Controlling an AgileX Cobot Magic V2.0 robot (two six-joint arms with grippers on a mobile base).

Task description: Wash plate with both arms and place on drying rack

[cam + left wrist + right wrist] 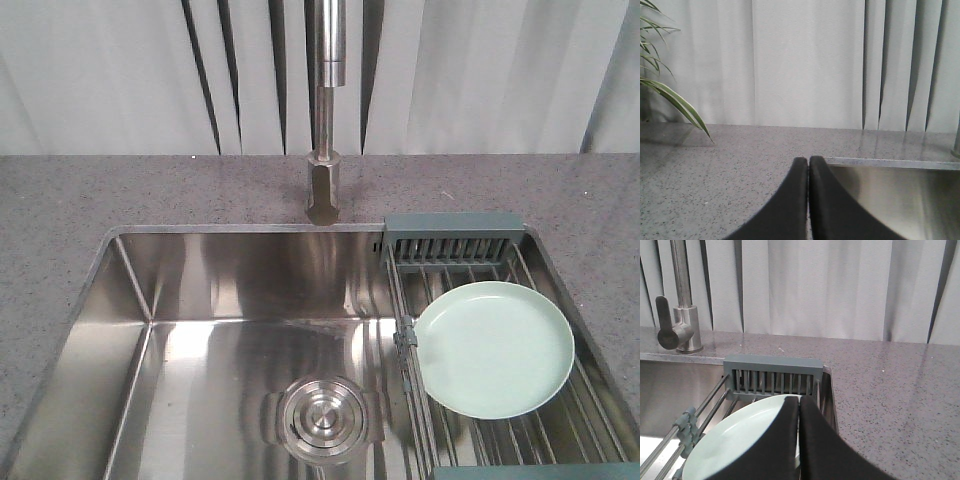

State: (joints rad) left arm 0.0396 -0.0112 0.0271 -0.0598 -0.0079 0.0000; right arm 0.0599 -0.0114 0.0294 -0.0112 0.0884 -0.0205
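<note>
1. Closest to me in the right wrist view is the right gripper point(799, 407), its two black fingers pressed together with nothing between them, held back short of the plate point(740, 440).
2. From the left wrist view, the left gripper point(808, 162) is likewise closed on nothing, poised over the countertop point(715, 175) beside the left rim of the sink point(890, 200).
3. Looking from the front, the mint-green plate point(495, 348) lies flat on the wire bars of the drying rack point(455, 265), which spans the right side of the sink point(240, 330). Neither arm shows in that view.
4. The tap point(325, 110) stands behind the basin at the middle; I can see no water running, and the drain point(322, 418) sits bare at the bottom.
5. My judgement of the step is divided. The plate on the rack could mean the job is finished and both arms are clear of it, or that washing has not begun and the plate waits to be picked up. Nothing here settles which.
6. If washing is ahead, the right gripper would need to open, reach the plate's rim and pinch it firmly. The glossy surface and low rim look slippery, so a shallow bite could let it slide.
7. The left arm would then have to cross over the basin to share the hold.
</note>
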